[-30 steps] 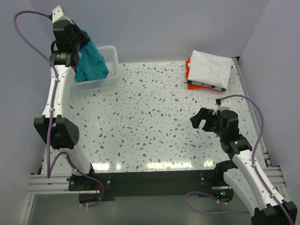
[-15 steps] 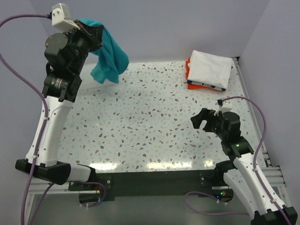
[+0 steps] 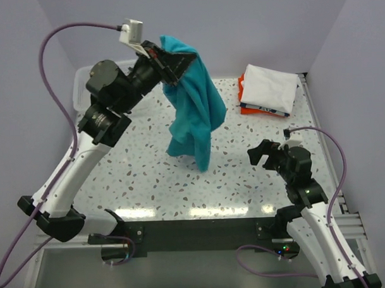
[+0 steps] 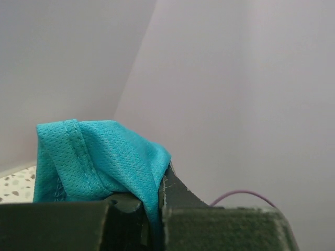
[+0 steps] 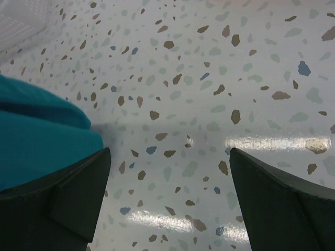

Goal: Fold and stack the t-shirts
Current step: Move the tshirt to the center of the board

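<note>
The left gripper (image 3: 169, 64) is recorded in the upper centre-left of the overhead frame, raised well above the table (image 3: 149, 183). Its jaws are clamped on a bunched hem of the teal t-shirt (image 3: 194, 115). In the left wrist view the stitched edge is seen pinched between the two dark fingers (image 4: 225, 227). The garment hangs from that grip in a long, crumpled drape toward the middle of the frame. Whether its lowest corner touches the table cannot be judged from above.

The right gripper (image 3: 269, 155) is noted at lower right, low over the speckled surface, jaws spread wide with nothing between them. Teal cloth is visible at the left edge of its wrist view.

A folded stack lies at upper right: a white t-shirt (image 3: 269, 87) on top, an orange t-shirt (image 3: 241, 93) and a dark-edged t-shirt (image 3: 262, 109) beneath. A white basket (image 3: 81, 81) is partly hidden behind the left arm at upper left.
</note>
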